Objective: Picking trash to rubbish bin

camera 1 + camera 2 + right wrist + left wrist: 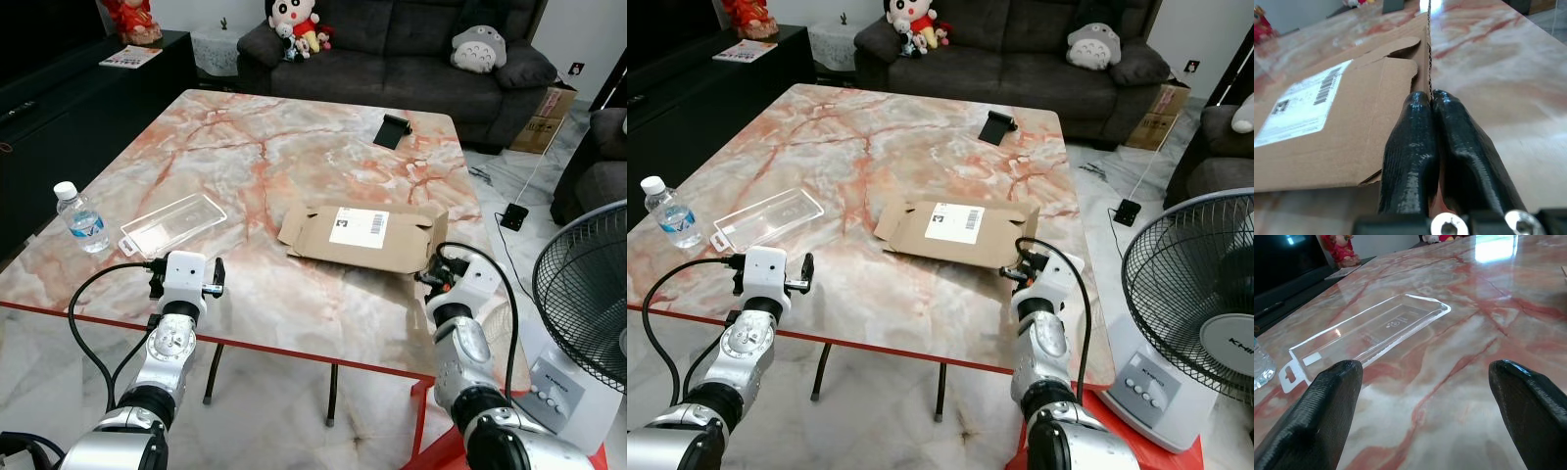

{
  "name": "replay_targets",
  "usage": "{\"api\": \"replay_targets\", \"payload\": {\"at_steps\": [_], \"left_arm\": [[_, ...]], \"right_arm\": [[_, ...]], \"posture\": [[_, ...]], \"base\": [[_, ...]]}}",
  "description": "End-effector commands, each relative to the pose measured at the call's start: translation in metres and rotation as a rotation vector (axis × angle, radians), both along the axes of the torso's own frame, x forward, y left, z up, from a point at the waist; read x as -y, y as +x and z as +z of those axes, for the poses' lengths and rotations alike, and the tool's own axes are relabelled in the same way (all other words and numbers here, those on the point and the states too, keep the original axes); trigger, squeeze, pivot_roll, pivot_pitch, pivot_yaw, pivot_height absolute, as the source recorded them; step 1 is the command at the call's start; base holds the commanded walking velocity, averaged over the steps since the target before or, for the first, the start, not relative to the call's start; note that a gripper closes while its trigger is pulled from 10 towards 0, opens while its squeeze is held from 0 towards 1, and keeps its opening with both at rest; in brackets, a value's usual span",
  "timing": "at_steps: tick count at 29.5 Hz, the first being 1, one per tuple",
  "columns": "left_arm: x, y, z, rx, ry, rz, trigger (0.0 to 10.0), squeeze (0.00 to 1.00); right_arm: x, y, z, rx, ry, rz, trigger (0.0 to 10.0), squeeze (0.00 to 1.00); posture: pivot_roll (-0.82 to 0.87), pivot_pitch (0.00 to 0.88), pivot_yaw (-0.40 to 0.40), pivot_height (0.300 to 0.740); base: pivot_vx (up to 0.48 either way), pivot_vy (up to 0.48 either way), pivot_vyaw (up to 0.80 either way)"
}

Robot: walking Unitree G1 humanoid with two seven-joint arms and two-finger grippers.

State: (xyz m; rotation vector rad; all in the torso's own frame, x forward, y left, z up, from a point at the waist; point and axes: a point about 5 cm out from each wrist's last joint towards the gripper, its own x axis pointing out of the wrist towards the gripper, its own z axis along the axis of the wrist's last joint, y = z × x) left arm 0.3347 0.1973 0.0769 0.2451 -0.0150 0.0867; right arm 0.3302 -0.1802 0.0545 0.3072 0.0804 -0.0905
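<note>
A flattened cardboard box [362,238] with a white label lies on the marble table [294,348], right of centre. My right gripper [1431,98] is shut on the box's upturned near-right edge, with the thin card pinched between the black fingers [1410,142]. It sits at the table's near-right edge [431,269]. A clear plastic blister tray [174,224] lies at the left, just beyond my left gripper [186,277]. In the left wrist view that gripper [1425,367] is open, low over the marble, with the tray [1376,328] ahead of its fingertips.
A small water bottle [82,219] stands at the table's left edge. A black phone stand [394,130] sits at the far right. A standing fan [588,294] is close on the right, a dark sofa [392,39] behind and a black cabinet [59,98] to the left.
</note>
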Motion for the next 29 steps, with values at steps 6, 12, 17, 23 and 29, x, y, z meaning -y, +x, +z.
{"api": "replay_targets", "payload": {"at_steps": [6, 12, 17, 23, 29], "left_arm": [[-0.016, -0.007, 0.000, 0.017, 0.031, -0.002, 10.0, 0.00], [-0.020, -0.008, 0.001, 0.006, 0.072, -0.029, 10.0, 0.00], [-0.020, -0.007, 0.003, 0.017, 0.062, -0.026, 10.0, 0.00], [-0.010, -0.005, 0.002, 0.018, 0.058, -0.042, 10.0, 0.00], [-0.008, -0.004, 0.003, 0.020, 0.052, -0.045, 10.0, 0.00]], "right_arm": [[0.009, -0.013, -0.008, 0.006, -0.181, 0.091, 10.0, 0.00], [0.008, -0.019, -0.012, 0.006, -0.224, 0.123, 10.0, 0.00], [0.008, -0.017, -0.008, 0.024, -0.231, 0.111, 10.0, 0.00], [0.000, -0.016, -0.008, 0.031, -0.228, 0.125, 10.0, 0.00], [-0.003, -0.016, -0.008, 0.032, -0.220, 0.118, 10.0, 0.00]], "posture": [[0.04, 0.000, -0.030, 0.740], [0.03, 0.000, -0.020, 0.740], [0.03, 0.000, -0.018, 0.740], [0.03, 0.000, -0.023, 0.740], [0.03, 0.000, -0.024, 0.740]], "base": [[0.000, 0.000, 0.00], [0.000, 0.000, 0.00], [0.000, 0.000, 0.00], [-0.243, 0.000, 0.00], [-0.299, 0.000, 0.00]]}}
